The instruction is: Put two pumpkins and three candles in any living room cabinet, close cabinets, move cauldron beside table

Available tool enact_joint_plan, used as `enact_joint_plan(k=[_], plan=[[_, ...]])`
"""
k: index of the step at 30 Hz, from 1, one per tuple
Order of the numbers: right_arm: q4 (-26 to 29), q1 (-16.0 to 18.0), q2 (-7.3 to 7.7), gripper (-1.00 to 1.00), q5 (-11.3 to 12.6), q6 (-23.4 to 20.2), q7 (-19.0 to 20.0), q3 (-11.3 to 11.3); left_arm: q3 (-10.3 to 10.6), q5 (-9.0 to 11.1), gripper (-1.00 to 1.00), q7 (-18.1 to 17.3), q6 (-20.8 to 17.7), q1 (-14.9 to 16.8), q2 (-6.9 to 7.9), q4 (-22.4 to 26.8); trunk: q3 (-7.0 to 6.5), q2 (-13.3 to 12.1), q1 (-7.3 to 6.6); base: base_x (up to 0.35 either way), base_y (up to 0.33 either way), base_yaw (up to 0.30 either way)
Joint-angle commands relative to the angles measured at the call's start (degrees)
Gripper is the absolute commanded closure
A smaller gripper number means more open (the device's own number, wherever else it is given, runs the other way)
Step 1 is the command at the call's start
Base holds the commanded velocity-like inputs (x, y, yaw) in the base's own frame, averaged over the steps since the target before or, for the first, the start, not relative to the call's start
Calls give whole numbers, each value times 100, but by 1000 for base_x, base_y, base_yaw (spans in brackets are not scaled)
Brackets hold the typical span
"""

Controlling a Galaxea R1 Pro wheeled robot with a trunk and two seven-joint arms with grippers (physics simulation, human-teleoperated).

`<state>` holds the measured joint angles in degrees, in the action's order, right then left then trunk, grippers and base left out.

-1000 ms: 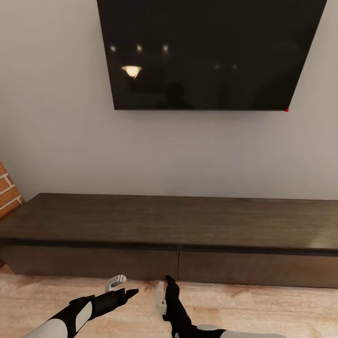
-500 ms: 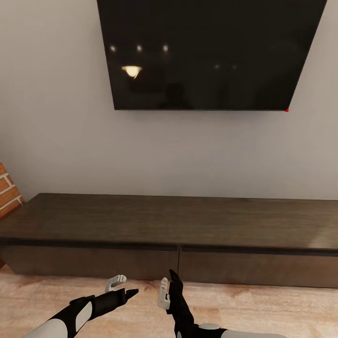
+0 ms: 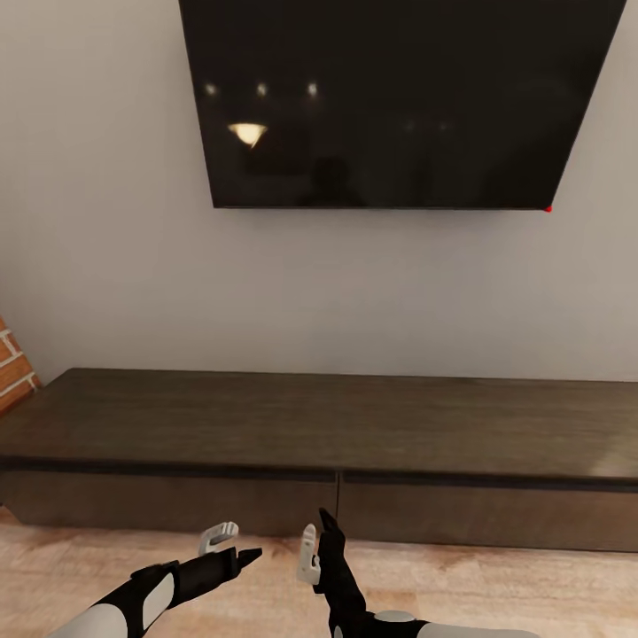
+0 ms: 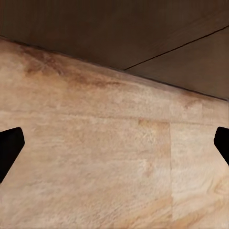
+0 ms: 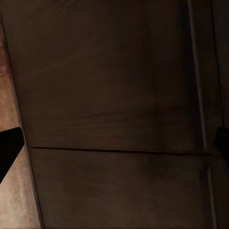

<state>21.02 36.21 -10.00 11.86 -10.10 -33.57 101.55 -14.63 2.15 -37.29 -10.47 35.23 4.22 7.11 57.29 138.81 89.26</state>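
The cabinet (image 3: 337,434) runs long and low along the grey wall (image 3: 106,221), its dark-brown top bare and both wide drawer fronts flush and shut, meeting at a seam near the middle. A black screen (image 3: 390,97) hangs on the wall above it, and a strip of brick (image 3: 12,372) shows at the far left edge. Pale wood floor (image 3: 496,585) lies in front.

Both arms are low, just short of the drawer fronts. The left end effector (image 3: 229,542) points toward the cabinet with its fingers spread apart and nothing between them; in the left wrist view its dark fingertips (image 4: 9,148) sit wide at the picture's edges over the floor (image 4: 105,157), with the cabinet base (image 4: 143,33) beyond. The right end effector (image 3: 316,535) is also open and empty, near the seam; the right wrist view faces the drawer fronts (image 5: 114,86) closely, with a fingertip (image 5: 8,148) at each edge.
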Motion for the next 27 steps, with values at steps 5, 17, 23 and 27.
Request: enact_joint_plan(k=[5, 17, 23, 27], plan=[[8, 9, 0, -100, 44, -52, -32, 49, -23, 23, -100, -22, -29, 2, 0, -2, 6, 2, 1, 52, 0, 0], [-1, 8, 0, -100, 49, -53, -27, 49, -22, 23, -100, -24, -25, 2, 0, -25, 6, 2, 1, 131, 0, 0], [-9, 7, 0, -100, 53, -53, -27, 50, -22, 23, -100, -24, -25, 2, 0, -26, 6, 2, 1, 18, 0, 0], [-10, 8, 0, -100, 53, -48, -27, 49, -22, 23, -100, -24, -24, 2, 0, -26, 6, 2, 1, 1, 0, 0]])
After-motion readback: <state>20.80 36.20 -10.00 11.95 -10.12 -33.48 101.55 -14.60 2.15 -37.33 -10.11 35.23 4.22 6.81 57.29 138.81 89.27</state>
